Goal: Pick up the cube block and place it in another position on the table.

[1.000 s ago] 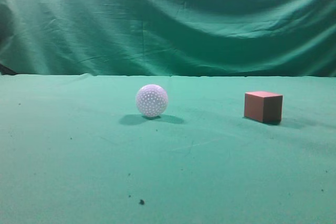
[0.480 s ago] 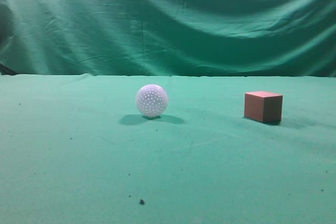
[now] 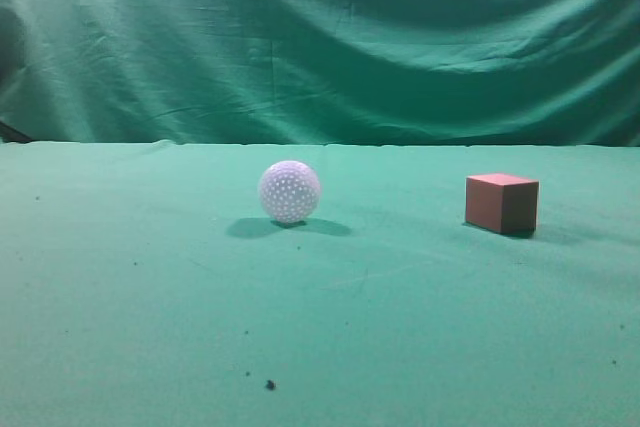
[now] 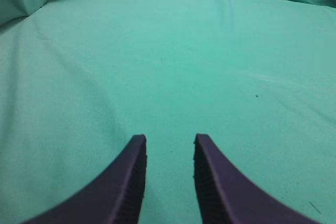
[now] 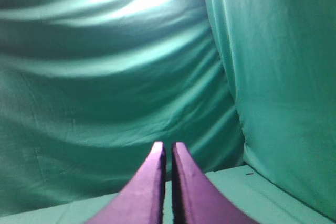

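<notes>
Wrinkled green backdrop curtain (image 3: 320, 42) hanging behind everything, filling the upper part of the exterior view and meeting the far edge of the table. Green felt-covered table (image 3: 150, 287) spreading broad and flat below it, dotted with a few dark specks, the largest speck (image 3: 269, 384) lying well in front of the white ball.

Reddish-brown cube block (image 3: 501, 203) sitting flat on the table, well to the right of the white ball and about level with it in depth, one corner turned toward the camera, touched by nothing. White dimpled ball (image 3: 289, 191) resting near the middle of the table, a soft shadow beneath it and to its left.

Left gripper (image 4: 169, 142) seen only from its own wrist camera, dark jaws spread apart with bare green cloth showing between them, holding nothing, hanging above the table. Right gripper (image 5: 168, 148) likewise seen only from its wrist camera, purple jaws drawn together with barely a slit between them, empty, pointed at the curtain folds rather than at the cube block.
</notes>
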Robot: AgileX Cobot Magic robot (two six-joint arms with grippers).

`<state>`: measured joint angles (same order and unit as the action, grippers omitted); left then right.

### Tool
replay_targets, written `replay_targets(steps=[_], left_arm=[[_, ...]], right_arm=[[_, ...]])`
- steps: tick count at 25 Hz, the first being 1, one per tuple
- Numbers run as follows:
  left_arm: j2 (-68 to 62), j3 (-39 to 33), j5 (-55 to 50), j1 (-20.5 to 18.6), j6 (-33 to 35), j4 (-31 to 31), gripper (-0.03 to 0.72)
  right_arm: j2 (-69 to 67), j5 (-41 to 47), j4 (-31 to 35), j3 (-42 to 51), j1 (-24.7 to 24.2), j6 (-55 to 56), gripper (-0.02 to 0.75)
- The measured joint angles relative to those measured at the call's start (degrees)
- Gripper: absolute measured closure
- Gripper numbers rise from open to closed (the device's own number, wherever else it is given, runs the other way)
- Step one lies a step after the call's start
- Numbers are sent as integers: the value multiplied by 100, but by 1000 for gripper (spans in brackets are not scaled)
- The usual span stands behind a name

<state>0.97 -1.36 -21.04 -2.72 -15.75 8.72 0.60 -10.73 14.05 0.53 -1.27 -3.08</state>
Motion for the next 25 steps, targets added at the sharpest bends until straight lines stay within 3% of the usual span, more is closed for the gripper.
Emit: replay_targets(steps=[8, 13, 19, 25], left_arm=[[0, 0, 0, 0, 0, 0, 426], [0, 0, 0, 0, 0, 0, 426], [0, 0, 0, 0, 0, 0, 426], [0, 0, 0, 0, 0, 0, 426]], right_arm=[[-1468, 2878, 24, -1913, 0, -68, 738], [-2529, 3486, 24, -2182, 64, -272, 738], [-4062, 4951, -46, -2907, 1065, -956, 738], [-5763, 5343, -634, -3763, 2236, -436, 738]])
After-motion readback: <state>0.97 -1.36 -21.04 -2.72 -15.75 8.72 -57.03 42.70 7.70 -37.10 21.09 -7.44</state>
